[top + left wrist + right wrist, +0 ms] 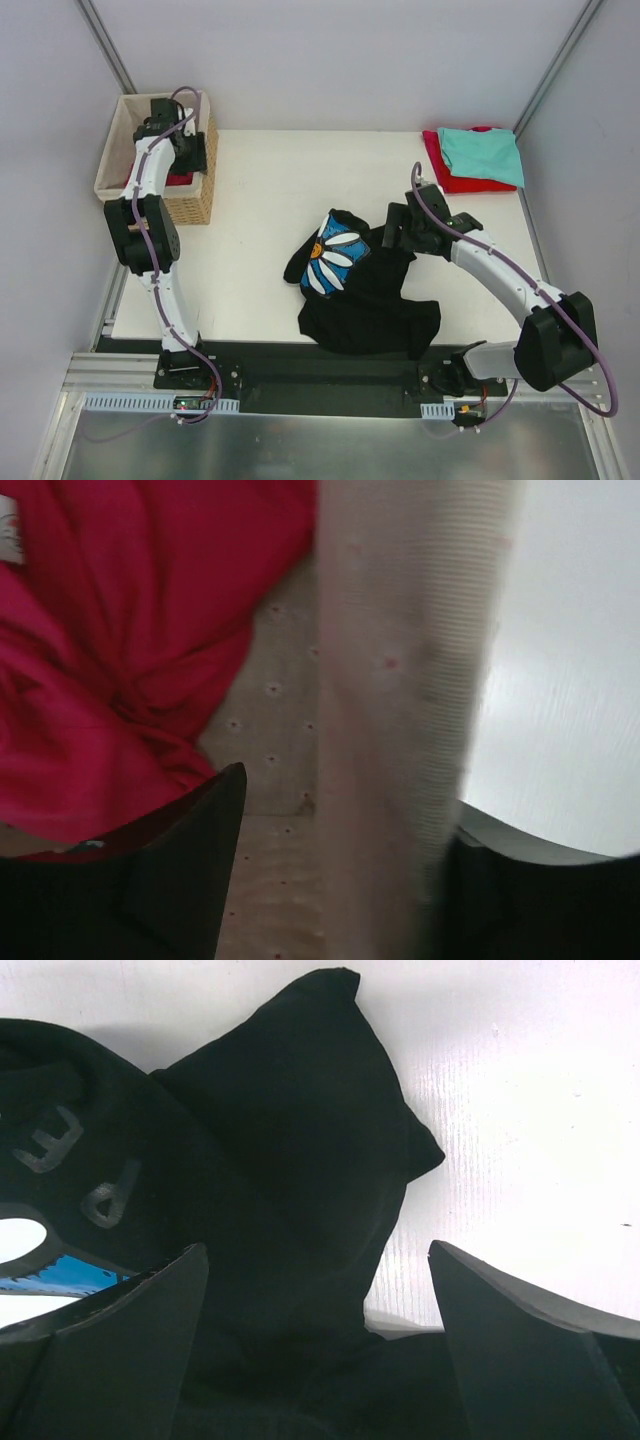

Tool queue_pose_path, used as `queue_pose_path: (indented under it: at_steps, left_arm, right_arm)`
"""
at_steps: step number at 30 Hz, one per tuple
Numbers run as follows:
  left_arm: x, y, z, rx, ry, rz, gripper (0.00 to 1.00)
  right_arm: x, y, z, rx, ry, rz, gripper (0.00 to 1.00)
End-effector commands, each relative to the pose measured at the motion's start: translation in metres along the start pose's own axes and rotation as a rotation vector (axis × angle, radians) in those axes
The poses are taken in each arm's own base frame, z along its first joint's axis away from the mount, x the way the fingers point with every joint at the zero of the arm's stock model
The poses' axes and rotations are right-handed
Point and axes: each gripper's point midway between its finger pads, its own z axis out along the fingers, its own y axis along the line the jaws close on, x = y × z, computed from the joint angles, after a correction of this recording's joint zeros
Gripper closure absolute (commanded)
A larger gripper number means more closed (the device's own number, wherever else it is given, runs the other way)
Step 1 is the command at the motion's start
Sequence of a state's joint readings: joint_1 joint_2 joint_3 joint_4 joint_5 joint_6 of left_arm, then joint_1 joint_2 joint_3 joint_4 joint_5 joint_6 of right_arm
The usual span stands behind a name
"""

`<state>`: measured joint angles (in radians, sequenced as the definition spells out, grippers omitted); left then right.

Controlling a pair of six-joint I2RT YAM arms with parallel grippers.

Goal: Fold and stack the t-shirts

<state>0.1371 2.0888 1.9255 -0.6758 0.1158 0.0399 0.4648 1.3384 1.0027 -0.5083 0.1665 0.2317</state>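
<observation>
A large black t-shirt [365,290] with a white-blue flower print [335,258] lies crumpled at the table's middle. My right gripper [388,236] is low over its upper right part. In the right wrist view the gripper [320,1345] is open, with a fold of the black shirt [290,1160] between the fingers but not pinched. My left gripper [190,152] is open over the wicker basket [195,205]. In the left wrist view [340,880] it straddles the basket's beige lined rim [400,680], next to a crimson-pink shirt [110,650] inside. A folded teal shirt [483,155] lies on a red one [450,178] at the back right.
The basket stands at the table's back left corner against the wall. White table surface [260,200] lies between the basket and the black shirt. Metal frame posts [105,45] rise at both back corners.
</observation>
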Motion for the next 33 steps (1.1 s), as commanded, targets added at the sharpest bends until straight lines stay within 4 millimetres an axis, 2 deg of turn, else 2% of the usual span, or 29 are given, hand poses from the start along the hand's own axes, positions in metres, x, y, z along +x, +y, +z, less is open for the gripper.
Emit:
queue_pose_path:
  at_steps: [1,2,5,6,8,9,10,11,12,14,15,17,18,20,21,22,23,24,25,26,27,28,29,30,31,32,33]
  left_arm:
    - [-0.007,0.053,0.012,-0.146,-0.027,-0.062,0.01]
    - [-0.016,0.052,0.008,-0.145,-0.064,-0.061,0.01]
    - [-0.05,0.048,-0.031,-0.15,-0.199,-0.063,0.01]
    - [-0.072,0.045,-0.059,-0.149,-0.28,-0.059,0.01]
    - [-0.095,0.033,-0.092,-0.113,-0.371,-0.05,0.01]
    - [-0.115,0.02,-0.127,-0.077,-0.458,-0.062,0.01]
    - [-0.122,0.011,-0.144,-0.052,-0.496,-0.059,0.01]
    - [-0.127,-0.007,-0.161,-0.011,-0.53,-0.06,0.01]
    - [-0.13,-0.028,-0.191,0.043,-0.581,-0.038,0.01]
    - [-0.125,-0.057,-0.217,0.052,-0.62,0.009,0.01]
    - [-0.111,-0.087,-0.236,0.028,-0.643,0.058,0.01]
    - [-0.09,-0.124,-0.25,0.052,-0.649,0.117,0.01]
    - [-0.063,-0.153,-0.257,0.11,-0.627,0.14,0.01]
    - [-0.029,-0.183,-0.259,0.258,-0.568,0.088,0.01]
    - [-0.001,-0.189,-0.255,0.294,-0.519,0.073,0.01]
    - [0.02,-0.206,-0.255,0.365,-0.474,0.081,0.01]
    - [0.037,-0.214,-0.253,0.395,-0.439,0.057,0.01]
    - [0.066,-0.212,-0.243,0.398,-0.386,0.045,0.01]
    - [0.085,-0.223,-0.24,0.426,-0.354,0.059,0.01]
    - [0.1,-0.225,-0.235,0.426,-0.326,0.043,0.01]
    - [0.126,-0.221,-0.223,0.413,-0.279,0.037,0.01]
    - [0.142,-0.225,-0.218,0.421,-0.253,0.036,0.01]
    - [0.161,-0.236,-0.217,0.46,-0.22,0.042,0.01]
    - [0.183,-0.238,-0.208,0.469,-0.198,0.053,0.01]
    - [0.196,-0.242,-0.204,0.481,-0.18,0.059,0.01]
    - [0.214,-0.256,-0.206,0.522,-0.154,0.087,0.01]
    - [0.229,-0.261,-0.197,0.529,-0.124,0.101,0.01]
  right_arm:
    - [-0.015,0.011,-0.015,-0.046,-0.056,-0.003,0.04]
    - [-0.015,0.012,-0.016,-0.049,-0.058,-0.008,0.04]
    - [-0.015,0.014,-0.019,-0.051,-0.072,-0.019,0.04]
    - [-0.015,0.014,-0.019,-0.047,-0.071,-0.022,0.04]
    - [-0.014,0.016,-0.021,-0.047,-0.075,-0.031,0.04]
    - [-0.014,0.014,-0.021,-0.036,-0.078,-0.035,0.04]
    - [-0.013,0.015,-0.022,-0.036,-0.079,-0.041,0.04]
    - [-0.011,0.015,-0.022,-0.032,-0.077,-0.048,0.04]
    - [-0.011,0.014,-0.022,-0.024,-0.081,-0.051,0.04]
    - [-0.008,0.012,-0.021,-0.013,-0.073,-0.064,0.04]
    - [-0.006,0.008,-0.02,0.009,-0.068,-0.068,0.04]
    - [-0.005,0.002,-0.021,0.034,-0.067,-0.083,0.04]
    - [-0.007,-0.006,-0.022,0.072,-0.079,-0.088,0.04]
    - [-0.014,-0.013,-0.027,0.11,-0.104,-0.094,0.04]
    - [-0.016,-0.02,-0.029,0.14,-0.111,-0.095,0.04]
    - [-0.02,-0.024,-0.032,0.154,-0.119,-0.087,0.04]
    - [-0.023,-0.025,-0.034,0.163,-0.127,-0.082,0.04]
    - [-0.028,-0.026,-0.038,0.166,-0.133,-0.072,0.04]
    - [-0.032,-0.026,-0.04,0.168,-0.139,-0.066,0.04]
    - [-0.033,-0.027,-0.042,0.172,-0.14,-0.062,0.04]
    - [-0.04,-0.027,-0.048,0.184,-0.157,-0.058,0.04]
    - [-0.045,-0.03,-0.052,0.197,-0.17,-0.051,0.04]
    - [-0.049,-0.032,-0.055,0.203,-0.181,-0.042,0.04]
    - [-0.054,-0.032,-0.059,0.204,-0.195,-0.031,0.04]
    - [-0.059,-0.036,-0.062,0.209,-0.203,-0.017,0.04]
    - [-0.061,-0.037,-0.064,0.206,-0.206,-0.008,0.04]
    - [-0.062,-0.038,-0.064,0.209,-0.198,-0.005,0.04]
